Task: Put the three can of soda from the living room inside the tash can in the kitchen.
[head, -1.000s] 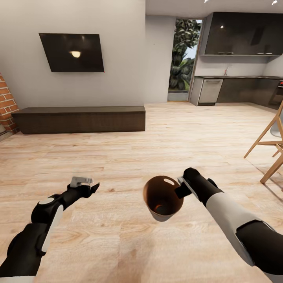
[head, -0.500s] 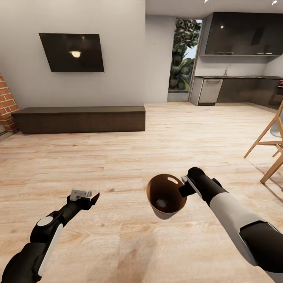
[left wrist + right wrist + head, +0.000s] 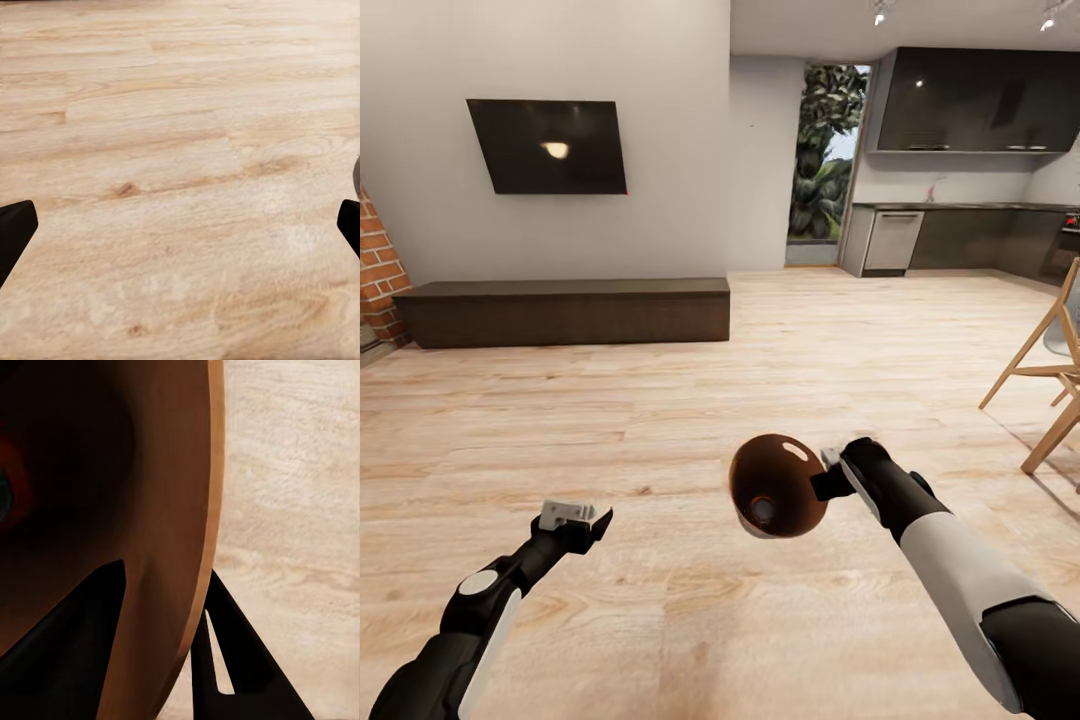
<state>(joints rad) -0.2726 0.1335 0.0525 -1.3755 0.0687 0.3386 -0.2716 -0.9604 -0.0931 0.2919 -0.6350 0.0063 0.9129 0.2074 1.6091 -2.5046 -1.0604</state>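
My right gripper is shut on the rim of the tash can and holds it above the wood floor. The bin's mouth is tipped towards the head camera and shows its glossy copper-brown inside. In the right wrist view one finger lies inside the wall of the tash can and the other outside. Deep in the bin sits a small orange-red and teal patch; I cannot tell if it is a can of soda. My left gripper hangs open and empty over bare planks.
The living room has a long dark bench, a black wall TV and a brick chimney at the left. The kitchen cabinets stand far back right, past open plank floor. A wooden chair stands at the right.
The tash can has risen a little and its mouth has tipped further towards the camera. The left arm has lowered. The head view has tilted slightly upward.
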